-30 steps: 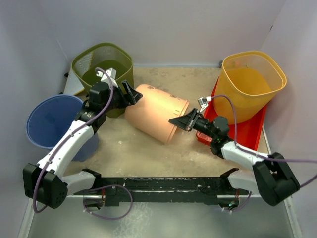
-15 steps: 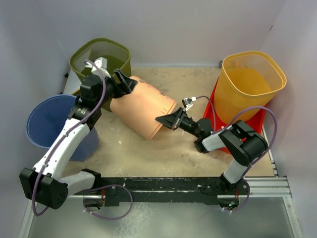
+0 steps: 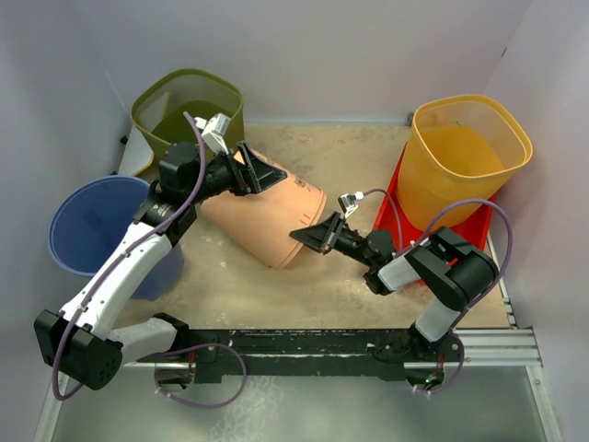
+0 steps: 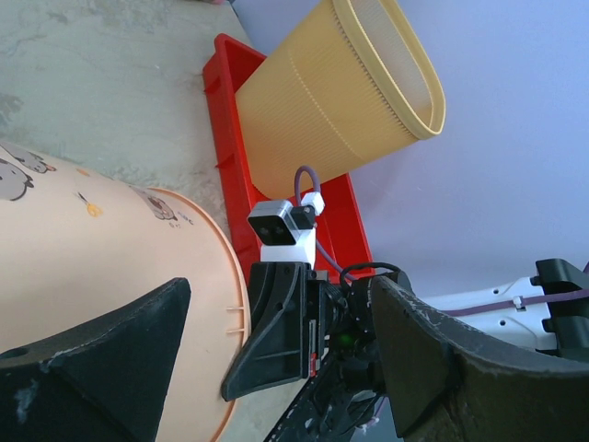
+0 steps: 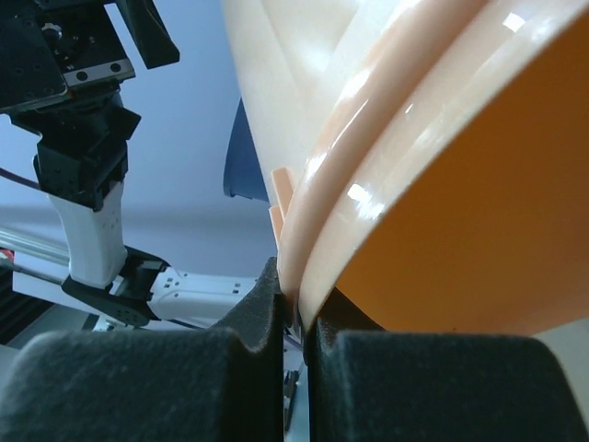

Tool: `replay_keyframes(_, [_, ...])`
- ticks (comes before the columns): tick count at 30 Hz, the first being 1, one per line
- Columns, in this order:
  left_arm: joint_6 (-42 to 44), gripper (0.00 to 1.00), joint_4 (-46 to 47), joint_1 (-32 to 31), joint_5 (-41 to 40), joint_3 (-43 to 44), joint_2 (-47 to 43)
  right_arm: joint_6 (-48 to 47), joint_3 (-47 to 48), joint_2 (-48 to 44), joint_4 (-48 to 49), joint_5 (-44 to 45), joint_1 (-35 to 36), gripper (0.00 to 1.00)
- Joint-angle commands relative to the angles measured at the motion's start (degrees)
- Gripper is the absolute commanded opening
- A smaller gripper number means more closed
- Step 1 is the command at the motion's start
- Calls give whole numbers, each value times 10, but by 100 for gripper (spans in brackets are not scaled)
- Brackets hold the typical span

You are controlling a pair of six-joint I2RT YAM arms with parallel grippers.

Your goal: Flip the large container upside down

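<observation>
The peach bin (image 3: 267,216) lies on its side near the middle of the table (image 3: 368,166), a little toward 10 o'clock. Its closed base points to 10 o'clock and its open mouth to 4 o'clock. It looks half tipped, with the mouth end lower at the sand-coloured surface.

It is thin moulded plastic, so probably light and fairly stiff. The wall is smooth and tapered and would likely slip under a side squeeze. The rolled rim (image 5: 308,267) is the sure hold, being a narrow lip that two pads can pinch. A single pinch there lets the bin swing, so a second contact high on the wall or base should steady the turn.

The right gripper (image 3: 308,237) is at the rim's 4 o'clock edge. In the right wrist view its fingers (image 5: 147,378) are pressed together on that lip, one inside and one outside. The left gripper (image 3: 262,168) sits over the upper wall toward 11 o'clock with its fingers spread wide. I cannot tell whether the left one touches the plastic.

Around it, a green bin (image 3: 189,106) stands at 11 o'clock and a blue bin (image 3: 92,221) at 9. At 2 o'clock a yellow bin (image 3: 469,152) stands in a red tray (image 3: 465,249).
</observation>
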Motion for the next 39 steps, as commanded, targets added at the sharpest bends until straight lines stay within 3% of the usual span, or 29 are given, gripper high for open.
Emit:
replay_keyframes(1, [3, 77, 26, 2, 15, 33, 0, 9, -76, 57, 70, -1, 6, 0])
replay_keyframes(9, [14, 77, 16, 3, 9, 44, -1, 8, -148, 35, 70, 22, 0, 0])
replay_keyframes(16, [9, 77, 26, 3, 12, 44, -1, 3, -152, 40, 70, 28, 0, 17])
replay_keyframes(25, [1, 77, 30, 2, 15, 35, -14, 8, -158, 69, 70, 45, -1, 26])
replay_keyframes(30, [4, 77, 27, 2, 21, 26, -13, 5, -145, 56, 67, 38, 0, 37])
replay_keyframes(34, [43, 77, -22, 3, 10, 28, -21, 8, -148, 43, 63, 35, 0, 50])
replay_keyframes(39, [112, 77, -110, 2, -12, 47, -30, 10, -141, 47, 62, 39, -1, 57])
